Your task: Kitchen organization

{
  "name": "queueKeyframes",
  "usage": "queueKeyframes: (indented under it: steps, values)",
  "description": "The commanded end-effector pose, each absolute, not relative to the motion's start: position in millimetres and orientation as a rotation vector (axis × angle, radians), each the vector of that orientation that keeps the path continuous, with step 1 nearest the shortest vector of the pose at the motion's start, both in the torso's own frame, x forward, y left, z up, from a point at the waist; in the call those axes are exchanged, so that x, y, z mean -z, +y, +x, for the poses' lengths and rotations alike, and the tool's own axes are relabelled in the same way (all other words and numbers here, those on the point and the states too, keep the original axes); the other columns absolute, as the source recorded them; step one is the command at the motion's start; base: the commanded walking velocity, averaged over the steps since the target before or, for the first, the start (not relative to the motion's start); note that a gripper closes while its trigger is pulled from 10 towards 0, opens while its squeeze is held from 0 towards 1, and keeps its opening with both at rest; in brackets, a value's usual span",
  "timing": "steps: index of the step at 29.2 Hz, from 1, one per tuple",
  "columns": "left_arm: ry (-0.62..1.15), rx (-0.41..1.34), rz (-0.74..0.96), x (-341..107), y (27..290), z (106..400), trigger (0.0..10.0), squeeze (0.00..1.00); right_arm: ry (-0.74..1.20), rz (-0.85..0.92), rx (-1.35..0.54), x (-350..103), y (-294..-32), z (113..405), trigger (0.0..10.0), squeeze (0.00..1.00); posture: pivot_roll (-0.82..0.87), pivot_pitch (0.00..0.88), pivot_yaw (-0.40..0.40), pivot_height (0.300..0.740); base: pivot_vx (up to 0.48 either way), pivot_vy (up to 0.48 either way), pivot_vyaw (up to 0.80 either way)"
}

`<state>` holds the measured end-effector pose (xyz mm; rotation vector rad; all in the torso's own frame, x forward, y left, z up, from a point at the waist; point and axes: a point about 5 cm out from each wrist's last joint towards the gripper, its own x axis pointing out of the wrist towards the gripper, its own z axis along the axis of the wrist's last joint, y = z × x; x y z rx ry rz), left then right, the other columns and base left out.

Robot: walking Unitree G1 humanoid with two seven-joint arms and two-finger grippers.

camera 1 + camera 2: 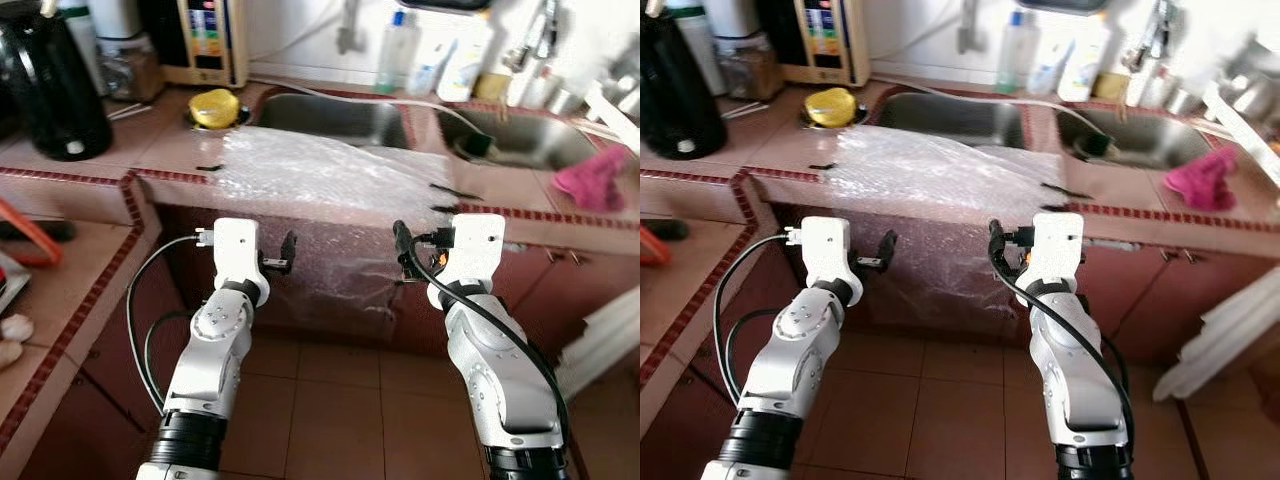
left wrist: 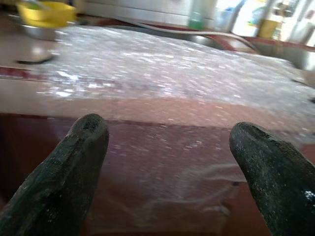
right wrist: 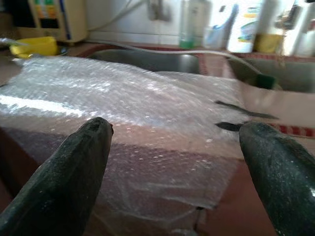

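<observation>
With the bubble wrap sheet (image 1: 330,190) draped over the worktop (image 1: 90,165) edge before the sink (image 1: 335,120), both wide-open, empty grippers, left gripper (image 2: 167,162) and right gripper (image 3: 182,172), should probably close level on its hanging flap.

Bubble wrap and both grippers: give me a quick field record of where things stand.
bubble wrap: spread on counter before the sinks, front part hanging over the edge down the cabinet
left gripper: open, facing the hanging wrap, not touching
right gripper: open, facing the wrap's edge, not touching
pink cloth: on counter, right of the wrap
yellow bowl: behind the wrap's left corner
</observation>
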<state>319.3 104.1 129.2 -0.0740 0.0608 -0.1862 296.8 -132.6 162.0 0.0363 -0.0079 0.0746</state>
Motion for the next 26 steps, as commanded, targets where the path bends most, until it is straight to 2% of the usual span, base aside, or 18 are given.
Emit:
queueKeyframes:
  steps: [1,3,10,13,26]
  values:
    - [0.076,0.182,-0.068,-126.2,101.9,317.7,10.0,0.0,-0.026,0.04,-0.072,-164.8,-132.1,298.4,10.0,0.0,-0.03,0.0,-0.001,0.74,0.0,0.0,-0.77]
    - [0.029,0.147,-0.034,-131.3,106.2,319.2,10.0,0.0,-0.046,0.076,-0.086,-167.9,-131.0,298.1,10.0,0.0,-0.02,0.0,-0.005,0.74,0.0,0.0,-0.78]
    - [-0.079,-0.024,-0.007,-153.3,135.1,317.6,10.0,0.0,-0.133,-0.001,-0.225,-195.2,-115.7,300.7,10.0,0.0,-0.01,0.0,-0.018,0.74,0.0,0.0,0.0]
    - [-0.097,-0.022,-0.032,-157.2,136.2,316.5,10.0,0.0,-0.149,-0.013,-0.236,-200.9,-114.0,302.2,10.0,0.0,-0.01,0.0,-0.018,0.74,0.0,0.0,0.0]
    - [-0.063,-0.005,-0.053,-154.1,131.6,313.2,10.0,0.0,-0.144,0.038,-0.24,-200.1,-116.6,299.5,10.0,0.0,-0.01,0.0,0.002,0.74,0.377,0.0,0.0]
